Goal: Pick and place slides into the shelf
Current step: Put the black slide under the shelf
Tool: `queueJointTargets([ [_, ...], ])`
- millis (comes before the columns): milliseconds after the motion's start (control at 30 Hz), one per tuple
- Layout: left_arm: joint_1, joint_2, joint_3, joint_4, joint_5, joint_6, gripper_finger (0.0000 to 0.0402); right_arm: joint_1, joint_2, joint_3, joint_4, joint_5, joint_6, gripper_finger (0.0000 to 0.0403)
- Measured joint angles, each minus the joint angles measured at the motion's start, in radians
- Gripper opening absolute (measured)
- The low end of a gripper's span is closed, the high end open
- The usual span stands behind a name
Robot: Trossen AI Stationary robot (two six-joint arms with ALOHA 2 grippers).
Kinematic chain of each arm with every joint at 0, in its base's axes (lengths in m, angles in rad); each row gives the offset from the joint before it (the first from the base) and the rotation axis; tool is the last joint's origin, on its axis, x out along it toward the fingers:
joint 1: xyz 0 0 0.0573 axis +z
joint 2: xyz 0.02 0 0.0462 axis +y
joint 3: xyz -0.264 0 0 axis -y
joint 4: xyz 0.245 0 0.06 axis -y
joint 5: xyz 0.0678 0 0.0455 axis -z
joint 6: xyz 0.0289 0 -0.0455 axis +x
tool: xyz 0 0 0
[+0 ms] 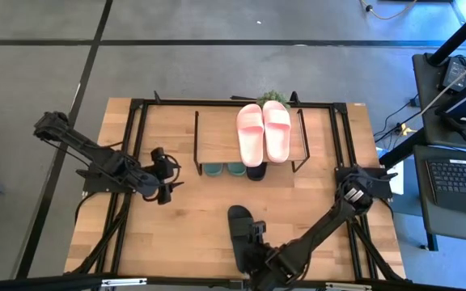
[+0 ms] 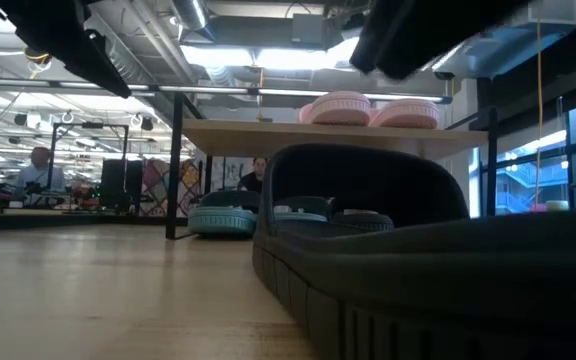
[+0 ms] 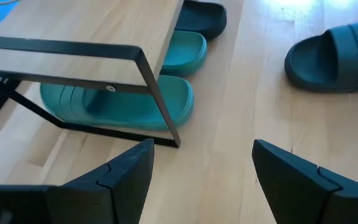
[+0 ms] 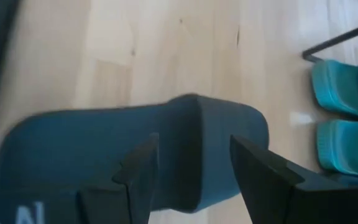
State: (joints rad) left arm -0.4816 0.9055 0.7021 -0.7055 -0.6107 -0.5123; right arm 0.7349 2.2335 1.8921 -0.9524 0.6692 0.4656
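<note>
The shelf [image 1: 221, 133] stands at the table's far middle on thin black legs. A pale pink pair [image 1: 263, 133] lies on its top board. Under the board rest two green slides [image 1: 223, 169] and one black slide [image 1: 256, 172]. A second black slide [image 1: 239, 222] lies loose on the table near the near edge. My right gripper [image 1: 255, 242] is open above this slide [image 4: 104, 149], a finger on either side of its strap [image 4: 197, 118]. My left gripper [image 1: 168, 174] hovers open, left of the shelf, facing the green slides [image 3: 123, 102]. My right gripper comes at the loose black slide from above, its open fingers [image 4: 143, 168] straddling the strap. Whether they touch the slide I cannot tell.
A larger black frame [image 1: 136, 145] runs around the table top. A small green plant [image 1: 275, 96] shows behind the pink pair. Bare wood [image 1: 192, 218] lies around the loose black slide between the shelf and the near edge. The shelf's wire leg [image 3: 160, 99] stands just ahead of my left gripper.
</note>
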Motion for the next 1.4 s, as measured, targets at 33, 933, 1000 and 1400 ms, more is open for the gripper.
queueJointTargets([
  [33,0.000,0.006,0.000,0.004,-0.001,-0.003,0.0263,-0.002,0.005,-0.001,-0.005,0.003,0.000,0.0198],
  [933,-0.103,0.011,0.000,0.001,-0.002,-0.034,0.0263,-0.070,0.007,-0.172,0.022,0.001,0.132,0.0198],
  [1000,-0.103,0.011,0.000,0.002,-0.004,-0.034,0.0263,-0.076,0.007,-0.182,0.021,0.005,0.131,0.0198],
  [1400,-0.103,0.011,0.000,0.002,-0.007,-0.034,0.0263,-0.140,0.006,-0.184,0.089,0.007,0.119,0.0198],
])
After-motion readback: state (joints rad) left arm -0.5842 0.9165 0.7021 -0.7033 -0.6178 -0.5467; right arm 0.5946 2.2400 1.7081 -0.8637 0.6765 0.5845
